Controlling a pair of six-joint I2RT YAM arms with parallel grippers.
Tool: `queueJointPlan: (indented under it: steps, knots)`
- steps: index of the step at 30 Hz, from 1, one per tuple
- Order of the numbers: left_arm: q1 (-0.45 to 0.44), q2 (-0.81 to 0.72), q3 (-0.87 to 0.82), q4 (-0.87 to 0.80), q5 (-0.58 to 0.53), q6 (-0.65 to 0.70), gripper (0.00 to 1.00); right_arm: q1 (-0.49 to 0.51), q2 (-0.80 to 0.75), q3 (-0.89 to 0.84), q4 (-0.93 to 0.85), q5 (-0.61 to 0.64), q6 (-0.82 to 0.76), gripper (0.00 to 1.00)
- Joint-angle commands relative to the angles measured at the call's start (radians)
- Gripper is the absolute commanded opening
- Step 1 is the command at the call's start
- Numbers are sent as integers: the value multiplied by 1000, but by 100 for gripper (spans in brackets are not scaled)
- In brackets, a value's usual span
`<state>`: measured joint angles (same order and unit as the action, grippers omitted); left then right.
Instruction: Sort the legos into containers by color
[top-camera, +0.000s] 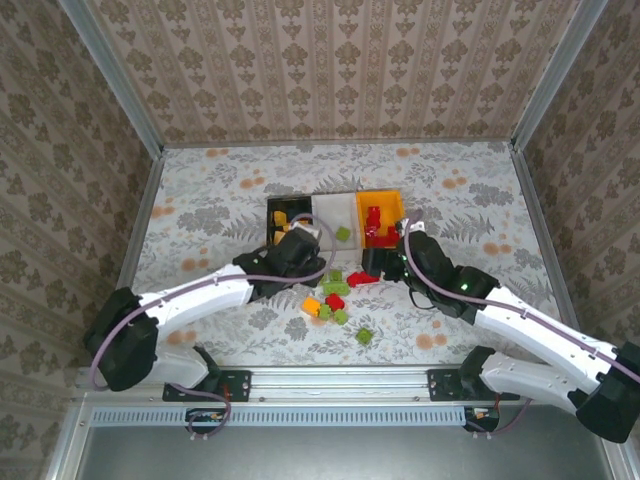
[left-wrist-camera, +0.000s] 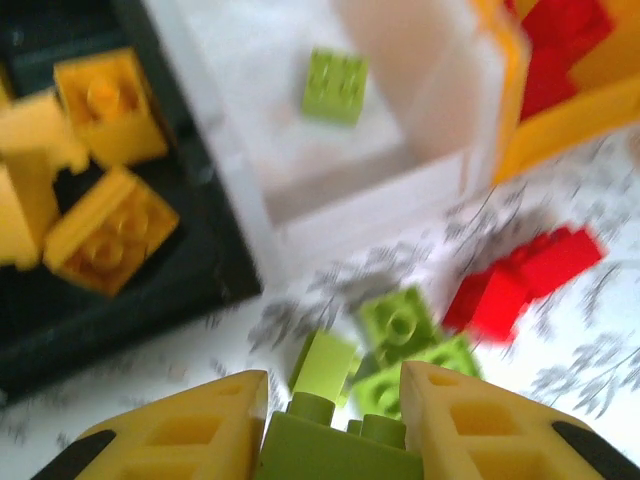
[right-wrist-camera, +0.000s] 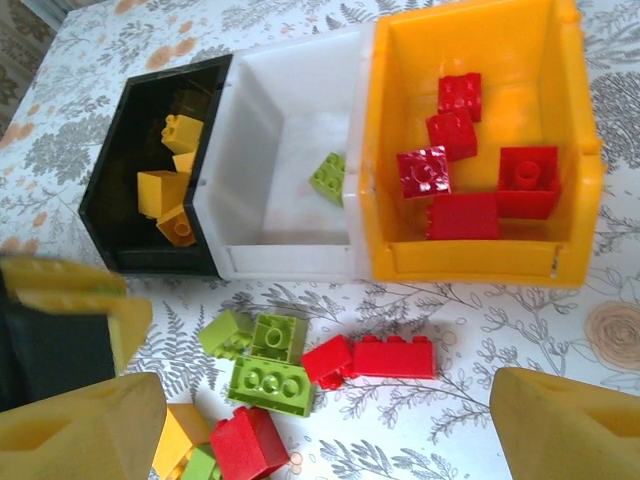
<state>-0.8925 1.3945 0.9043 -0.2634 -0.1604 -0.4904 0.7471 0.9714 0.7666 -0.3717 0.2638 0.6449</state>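
Yellow bricks (right-wrist-camera: 160, 190) are in the black bin (right-wrist-camera: 110, 200). One green brick (right-wrist-camera: 328, 178) is in the white bin (right-wrist-camera: 285, 262). Red bricks (right-wrist-camera: 460, 215) are in the orange bin (right-wrist-camera: 470, 265). Loose bricks (right-wrist-camera: 270, 385) wait on the table (right-wrist-camera: 480, 330). The left gripper (left-wrist-camera: 335, 400) squeezes another green brick (left-wrist-camera: 340, 450) near the bins. The right gripper (right-wrist-camera: 325, 400) has its jaws wide apart and empty.

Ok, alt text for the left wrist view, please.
The left gripper clamps a green lego low in the frame. Beyond it on the patterned table lie loose green legos and red legos, then a black bin holding orange-yellow legos, a white bin with one green brick, and an orange bin with red bricks.
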Motion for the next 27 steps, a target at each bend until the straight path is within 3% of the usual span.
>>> queueJointPlan:
  steps: [1,9,15,21,27]
  knots:
    - [35,97,121,16,35,54,35,-9,-20,-23,-37,31,28,86]
    - [119,378,393,-13,75,97,37,-17,-46,-48,-66,26,33,86]
    - [138,465,467,-13,106,92,39,-18,-71,-81,-77,20,48,86]
    - [137,502,501,-23,124,81,65,-19,-77,-100,-69,1,45,86]
    - [120,392,464,7,126,62,80,-18,-51,-93,-77,-82,9,87]
